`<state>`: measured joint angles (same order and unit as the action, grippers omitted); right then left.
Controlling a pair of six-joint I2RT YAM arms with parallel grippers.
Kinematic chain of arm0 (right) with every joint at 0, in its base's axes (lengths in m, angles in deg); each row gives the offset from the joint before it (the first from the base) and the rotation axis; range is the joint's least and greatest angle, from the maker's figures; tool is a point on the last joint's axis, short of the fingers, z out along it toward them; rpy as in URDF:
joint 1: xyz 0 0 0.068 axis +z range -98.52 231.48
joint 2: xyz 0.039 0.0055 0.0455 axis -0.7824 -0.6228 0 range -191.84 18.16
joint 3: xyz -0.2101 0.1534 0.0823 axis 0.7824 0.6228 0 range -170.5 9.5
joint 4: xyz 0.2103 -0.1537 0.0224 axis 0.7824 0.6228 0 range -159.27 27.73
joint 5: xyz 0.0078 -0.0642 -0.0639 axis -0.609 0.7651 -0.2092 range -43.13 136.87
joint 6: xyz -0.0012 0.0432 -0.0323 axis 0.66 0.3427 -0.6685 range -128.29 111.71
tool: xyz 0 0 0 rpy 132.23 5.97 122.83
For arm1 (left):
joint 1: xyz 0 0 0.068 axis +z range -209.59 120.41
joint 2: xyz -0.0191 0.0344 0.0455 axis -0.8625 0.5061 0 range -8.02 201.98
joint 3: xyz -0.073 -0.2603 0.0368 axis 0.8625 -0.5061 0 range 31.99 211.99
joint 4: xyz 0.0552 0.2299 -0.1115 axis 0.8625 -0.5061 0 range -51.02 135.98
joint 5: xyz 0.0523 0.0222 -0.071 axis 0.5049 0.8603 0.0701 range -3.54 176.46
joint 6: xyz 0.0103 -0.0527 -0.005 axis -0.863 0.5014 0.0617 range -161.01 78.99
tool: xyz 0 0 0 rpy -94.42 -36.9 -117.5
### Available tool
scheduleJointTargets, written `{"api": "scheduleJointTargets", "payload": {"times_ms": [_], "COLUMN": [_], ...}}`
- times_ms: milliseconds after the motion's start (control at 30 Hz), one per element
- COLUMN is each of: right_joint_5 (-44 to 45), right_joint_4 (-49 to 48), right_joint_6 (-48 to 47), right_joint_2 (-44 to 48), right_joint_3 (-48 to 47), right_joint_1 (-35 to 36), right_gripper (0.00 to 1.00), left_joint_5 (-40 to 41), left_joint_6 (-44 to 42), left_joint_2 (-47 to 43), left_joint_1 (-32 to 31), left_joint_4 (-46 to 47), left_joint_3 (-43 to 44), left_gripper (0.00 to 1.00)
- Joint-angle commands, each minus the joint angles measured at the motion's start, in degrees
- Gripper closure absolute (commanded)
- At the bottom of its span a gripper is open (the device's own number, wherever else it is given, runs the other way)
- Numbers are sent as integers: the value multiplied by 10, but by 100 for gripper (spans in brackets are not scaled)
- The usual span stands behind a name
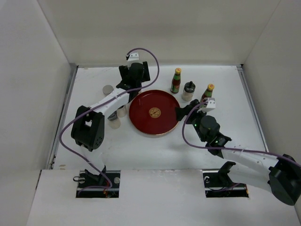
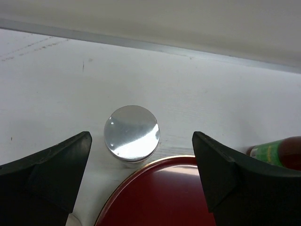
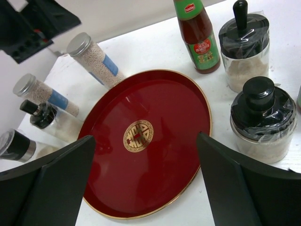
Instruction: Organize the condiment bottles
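Left hand (image 2: 141, 137): spread, empty, facing upright silver-capped shaker (image 2: 131, 133). Right hand (image 3: 146, 139): spread, empty. Shaker judged light, rigid, smooth-sided, easily tipped; take hold mid-body.

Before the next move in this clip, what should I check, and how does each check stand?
1. Left gripper open, nothing held: ok.
2. Right gripper open, nothing held: ok.
3. Silver cap between the left jaws in the wrist view: ok, a little left of centre. Height above it: cannot tell.
4. Plate free of bottles where it shows: ok.
5. Sauce bottle, far shaker and near shaker upright: ok.
6. Gap between the near shaker and the right gripper's jaw beside it: cannot tell.
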<state>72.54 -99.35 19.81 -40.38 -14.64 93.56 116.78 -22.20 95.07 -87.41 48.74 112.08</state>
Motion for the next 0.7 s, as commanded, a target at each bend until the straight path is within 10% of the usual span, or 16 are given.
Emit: {"api": "scheduleJointTargets", "payload": {"times_ms": [0,333,667], "right_joint_5": [-8,-17,-18], "right_joint_4": [-24,-14,-16], "right_joint_6": [-1,-1,3], "right_joint_2": [4,6,11], "right_joint_3": [-8,-12,-6], "right_joint_1": [4,3,-6], "right_gripper": [4,0,1], "left_joint_5": [3,25,27], "left_joint_6": [-14,-10,-11], "left_joint_2": [19,75,77], "left_joint_1": [3,14,19], "left_joint_4": [-30,-27,-22], "left_joint_3": [53,74,84], "left_gripper": [10,16,58]}}
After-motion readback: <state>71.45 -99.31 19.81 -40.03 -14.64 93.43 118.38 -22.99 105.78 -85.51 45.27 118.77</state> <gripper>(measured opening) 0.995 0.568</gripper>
